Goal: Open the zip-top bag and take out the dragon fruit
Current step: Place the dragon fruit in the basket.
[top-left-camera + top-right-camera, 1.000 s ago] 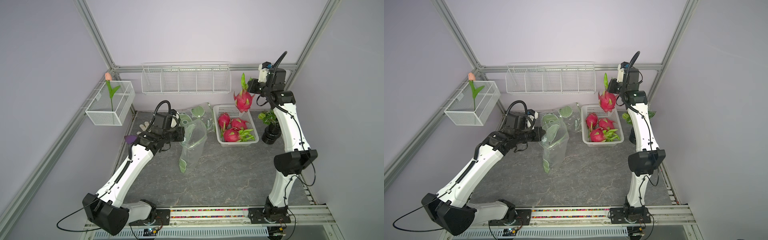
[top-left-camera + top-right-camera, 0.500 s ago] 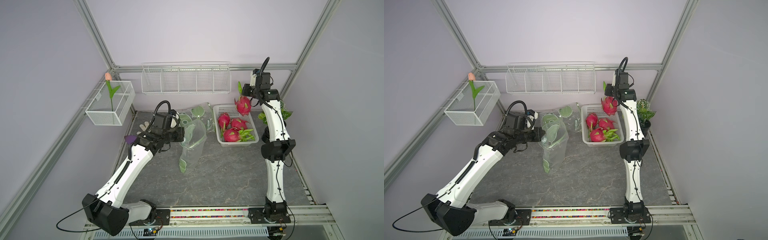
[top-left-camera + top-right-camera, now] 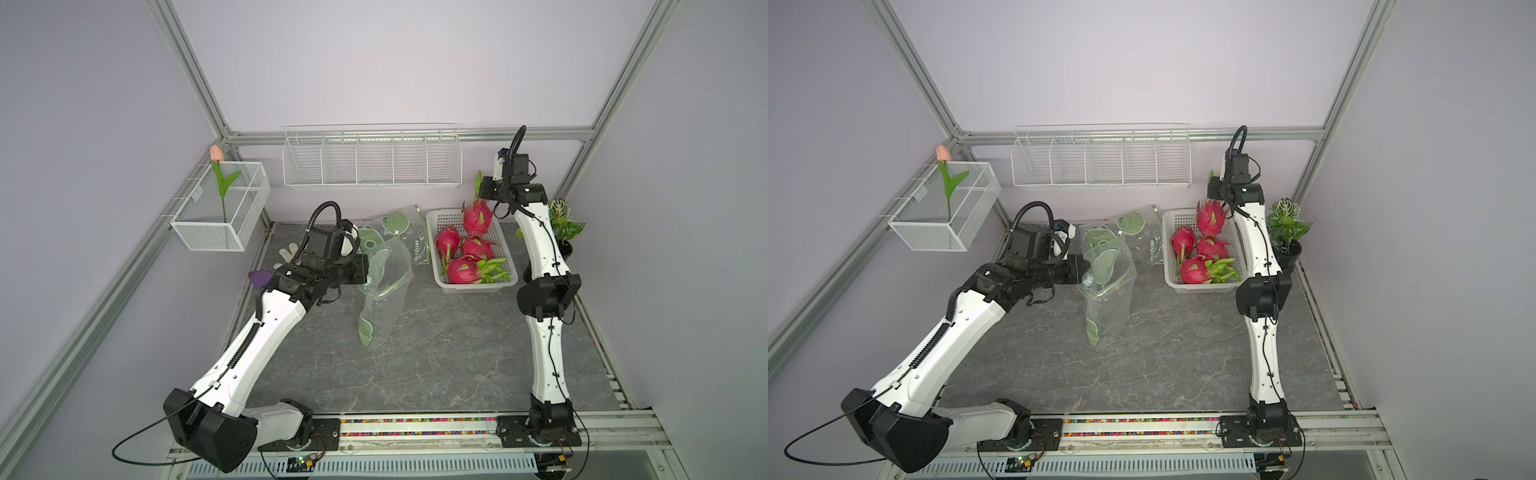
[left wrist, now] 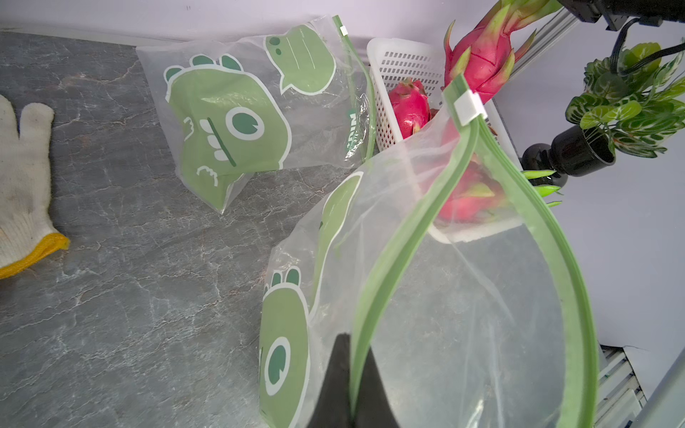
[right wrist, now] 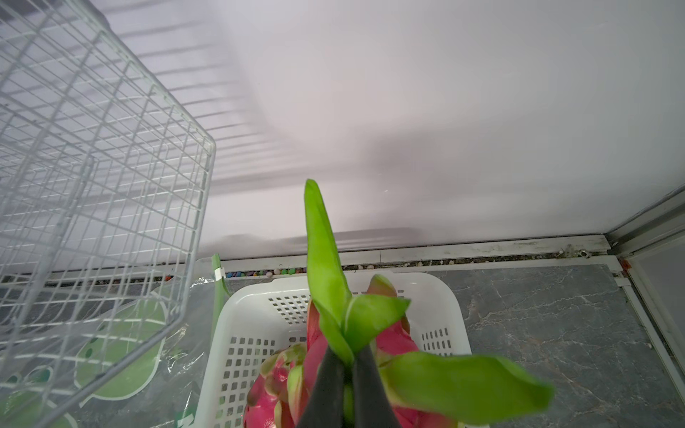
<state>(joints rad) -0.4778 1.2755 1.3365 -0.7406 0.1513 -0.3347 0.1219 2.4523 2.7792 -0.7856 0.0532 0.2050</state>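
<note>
Grey marbled tabletop (image 3: pixel 436 365) inside lilac walls and an aluminium frame; a wire shelf (image 3: pixel 372 160) hangs upper centre, a wire box (image 3: pixel 208 239) with a tulip (image 3: pixel 216 153) upper left. The left arm reaches from lower left to centre, left gripper (image 4: pixel 351 344) pinched on the green zip rim of the open bag (image 3: pixel 384 307). The right arm stands tall at right, right gripper (image 5: pixel 348 355) clamped on a green scale of one dragon fruit (image 3: pixel 477 216) over the far end of the basket (image 3: pixel 478 287), upper right; three fruits (image 3: pixel 465 269) lie inside. The bag carries a green dinosaur print; lettering on a second bag (image 4: pixel 259 111) is unreadable.
</note>
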